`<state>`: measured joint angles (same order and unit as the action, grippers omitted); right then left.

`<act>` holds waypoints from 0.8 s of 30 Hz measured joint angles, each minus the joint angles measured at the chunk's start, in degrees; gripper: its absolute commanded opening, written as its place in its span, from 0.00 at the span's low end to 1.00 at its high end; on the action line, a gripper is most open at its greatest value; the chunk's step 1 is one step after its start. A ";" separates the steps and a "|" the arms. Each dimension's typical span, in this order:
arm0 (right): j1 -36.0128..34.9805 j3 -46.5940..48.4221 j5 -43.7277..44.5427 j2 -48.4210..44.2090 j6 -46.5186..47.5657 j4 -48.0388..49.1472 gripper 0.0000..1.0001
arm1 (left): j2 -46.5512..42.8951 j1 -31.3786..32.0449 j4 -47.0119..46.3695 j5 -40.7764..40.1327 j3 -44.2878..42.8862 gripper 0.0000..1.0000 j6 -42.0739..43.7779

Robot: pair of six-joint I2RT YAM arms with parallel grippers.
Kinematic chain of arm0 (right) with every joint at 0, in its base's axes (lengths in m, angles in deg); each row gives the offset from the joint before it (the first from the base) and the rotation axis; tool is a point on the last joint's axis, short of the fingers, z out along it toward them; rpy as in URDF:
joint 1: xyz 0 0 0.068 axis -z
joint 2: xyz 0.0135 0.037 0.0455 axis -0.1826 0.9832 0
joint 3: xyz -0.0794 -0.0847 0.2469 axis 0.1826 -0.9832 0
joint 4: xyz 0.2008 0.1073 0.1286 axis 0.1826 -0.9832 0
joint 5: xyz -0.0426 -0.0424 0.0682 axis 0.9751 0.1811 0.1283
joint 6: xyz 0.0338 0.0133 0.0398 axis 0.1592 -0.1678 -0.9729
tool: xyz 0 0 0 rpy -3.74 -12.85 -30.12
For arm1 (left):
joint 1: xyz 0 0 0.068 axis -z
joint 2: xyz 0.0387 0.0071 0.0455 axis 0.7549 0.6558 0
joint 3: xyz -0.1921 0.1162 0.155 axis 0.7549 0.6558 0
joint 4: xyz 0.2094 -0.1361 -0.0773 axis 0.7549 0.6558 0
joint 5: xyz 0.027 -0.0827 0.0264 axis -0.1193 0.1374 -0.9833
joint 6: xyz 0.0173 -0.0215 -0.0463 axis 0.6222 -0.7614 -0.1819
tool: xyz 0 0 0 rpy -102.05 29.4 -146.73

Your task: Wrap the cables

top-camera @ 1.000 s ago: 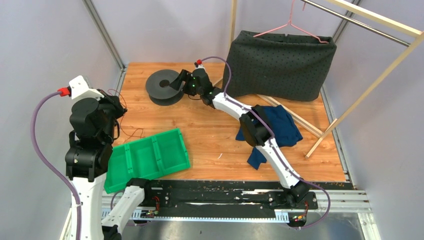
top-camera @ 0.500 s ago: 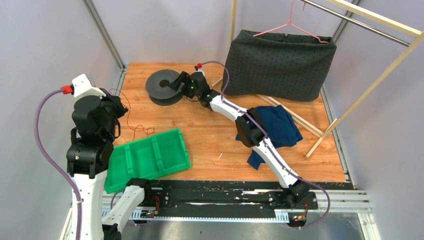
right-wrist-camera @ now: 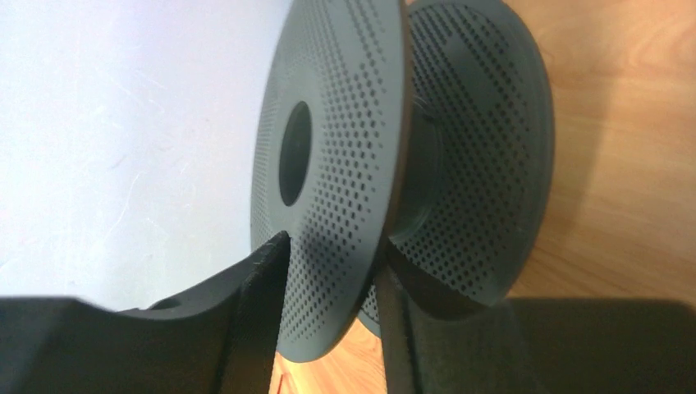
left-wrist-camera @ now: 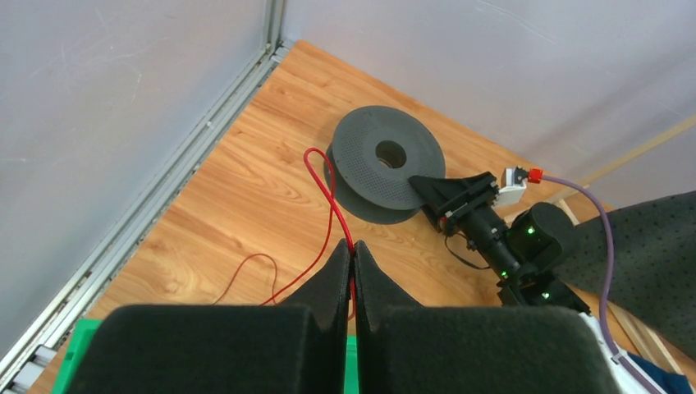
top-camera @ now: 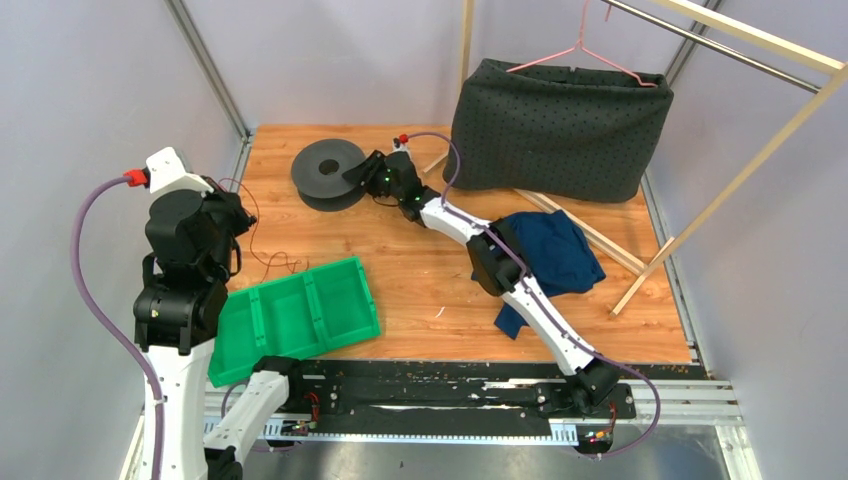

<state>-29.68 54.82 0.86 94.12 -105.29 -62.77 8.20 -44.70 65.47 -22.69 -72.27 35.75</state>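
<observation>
On the table, at 11 o'clock: a dark grey spool (top-camera: 328, 172) lies flat, two perforated discs joined by a hub with a round hole in the middle.
Right pincer (right-wrist-camera: 332, 254): reaches in from the spool's 3 o'clock side and is closing across the rim of the upper disc, one finger on each face.
Left pincer (left-wrist-camera: 353, 246): held above the table's 9 o'clock edge, fingers pressed together on the red cable (left-wrist-camera: 328, 193).
Red cable: thread-thin. In the left wrist view it rises from the closed fingertips toward 12 o'clock and bends over in a narrow loop just beside the spool's rim. A second strand curls loosely on the wood at 8 o'clock of the pincer. From above, loose curls lie near the tray's far rim.
Other cables: too thin to make out with certainty.
Green tray (top-camera: 296, 277): divided into compartments, tilted, at 7 o'clock near the front edge.
Blue cloth (top-camera: 555, 250): crumpled at 3 o'clock, partly under the right arm.
Dotted dark bag (top-camera: 555, 130): stands at 1 o'clock, with a pink hanger (top-camera: 580, 50) above it.
Table (top-camera: 420, 270): orange-brown wood grain.
</observation>
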 measured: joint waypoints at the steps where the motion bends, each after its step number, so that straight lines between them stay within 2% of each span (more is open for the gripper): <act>1: 0.15 -0.33 -0.39 -0.04 -0.20 1.29 0.30 | 0.04 0.00 0.00 0.00 0.00 0.00 0.00; 4: 0.59 -4.22 -1.57 -1.57 -1.09 4.98 0.10 | 0.04 0.00 0.00 0.02 0.00 0.00 0.00; 6: 0.79 -8.17 -2.82 -3.69 -2.19 8.28 0.02 | 0.07 0.00 0.00 0.07 0.00 0.00 -0.02; 9: 0.81 -14.21 -4.92 -9.42 -1.40 10.40 0.01 | 0.15 0.00 0.00 0.28 0.00 0.00 -0.04; 14: 0.81 -29.22 -5.92 -25.09 8.96 5.70 0.01 | 0.76 0.00 -0.04 0.70 0.02 0.00 -0.31; 17: 0.81 -36.22 -5.35 -34.29 17.68 -1.05 0.01 | 1.49 0.00 -0.13 1.29 0.02 0.00 -0.46; 24: -0.83 -40.59 2.58 -51.67 41.72 -19.65 0.01 | 7.02 0.81 -0.59 5.14 -2.25 0.00 0.09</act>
<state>-30.51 14.23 3.44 42.45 -63.56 -82.42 15.22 -43.89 64.88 -17.56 -74.52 35.83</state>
